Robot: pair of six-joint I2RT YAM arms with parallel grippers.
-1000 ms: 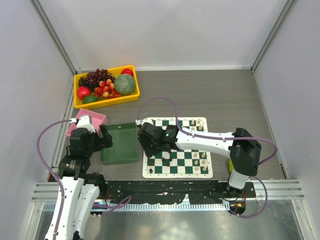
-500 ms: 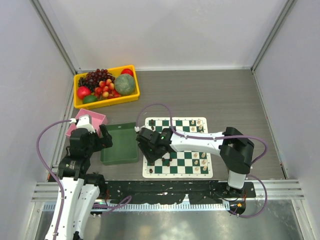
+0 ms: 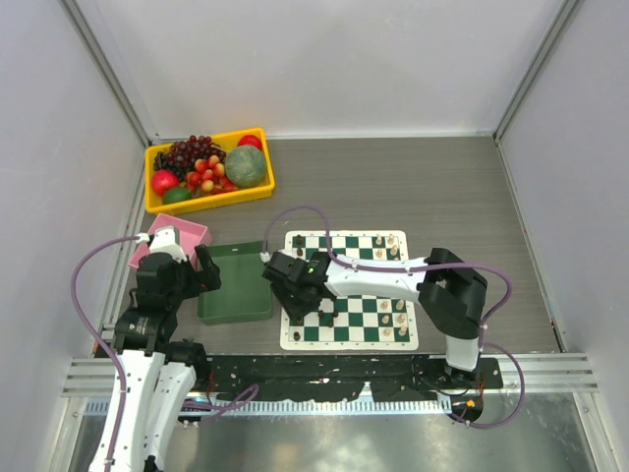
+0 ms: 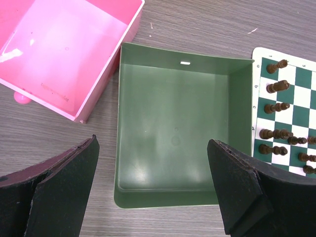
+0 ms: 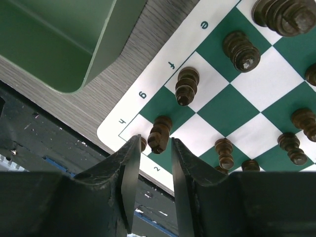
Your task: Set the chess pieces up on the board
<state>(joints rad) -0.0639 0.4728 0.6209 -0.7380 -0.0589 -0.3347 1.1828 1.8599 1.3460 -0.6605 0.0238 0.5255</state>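
Right claw is standing with its jaws drawn in to a slim gap. A dark piece is sitting right at the tips, between them; whether the pads are already bearing on it cannot be told. That piece is resting on an edge square near the corner of the board, just beside the white border. In my judgement the step in hand is taking hold of this piece. Doing it well is going to mean centring the jaws on its stem, squeezing gently, and lifting straight up, since other dark pieces are standing just ahead of the claw and could be tipped by a sideways drag. The piece is looking small and slender, dark brown with a ringed, turned profile, and narrower than its square. Cream pieces are standing on the side of the board away from the claw. Beyond the border, a green tray is lying close beside the claw, and the left claw is hanging over it, spread wide and holding nothing.
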